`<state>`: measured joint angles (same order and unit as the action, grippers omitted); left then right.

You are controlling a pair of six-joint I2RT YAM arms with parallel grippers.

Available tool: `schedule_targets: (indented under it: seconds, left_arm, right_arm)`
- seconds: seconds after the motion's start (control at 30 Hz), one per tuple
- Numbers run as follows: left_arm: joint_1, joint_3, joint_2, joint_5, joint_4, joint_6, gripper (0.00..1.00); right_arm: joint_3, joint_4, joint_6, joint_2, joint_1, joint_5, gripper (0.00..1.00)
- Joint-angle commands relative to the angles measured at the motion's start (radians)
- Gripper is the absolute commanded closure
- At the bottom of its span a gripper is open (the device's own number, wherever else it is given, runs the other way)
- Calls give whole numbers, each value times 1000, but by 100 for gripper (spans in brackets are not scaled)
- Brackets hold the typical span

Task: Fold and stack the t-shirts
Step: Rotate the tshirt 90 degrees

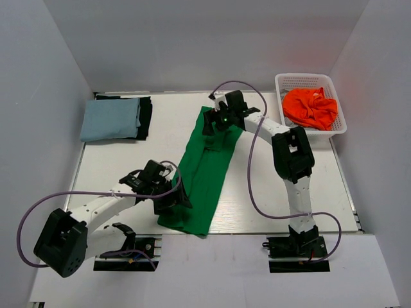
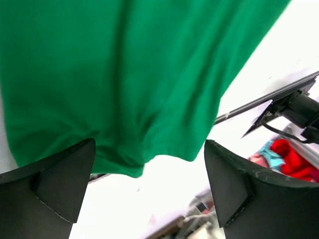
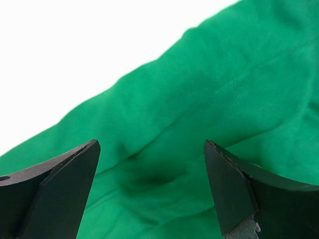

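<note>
The bright green cloth t-shirt (image 1: 207,173) runs lengthwise from my left claw (image 1: 178,196) at its near end to my right claw (image 1: 216,126) at its far end; both gape, empty.

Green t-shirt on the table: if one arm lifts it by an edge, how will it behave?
Probably floppy: the green t-shirt lies in soft creases, so it should drape from the grip. Likely light: thin cloth. A push would probably bunch it, not slide it.
</note>
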<state>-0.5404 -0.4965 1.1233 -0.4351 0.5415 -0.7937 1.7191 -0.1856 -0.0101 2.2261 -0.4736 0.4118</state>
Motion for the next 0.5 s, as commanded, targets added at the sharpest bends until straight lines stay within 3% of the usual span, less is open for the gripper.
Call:
schedule_targets:
  seconds: [0.0, 0.13, 0.23, 0.37, 0.47]
  left_arm:
    - [-32, -126, -37, 123, 60, 57, 0]
    - [-53, -198, -17, 260, 69, 76, 0]
    - [-75, -234, 41, 288, 12, 88, 0]
    - [-139, -321, 191, 340, -28, 112, 0]
    - [-168, -401, 337, 470, 52, 123, 0]
  right_arm:
    - [5, 12, 2, -159, -8, 9, 10]
    - [-79, 21, 82, -250, -13, -67, 10]
    - [-257, 67, 159, -361, -11, -166, 10]
    - [-447, 83, 223, -564, -7, -249, 10]
    - [-599, 74, 278, -679, -5, -303, 10]
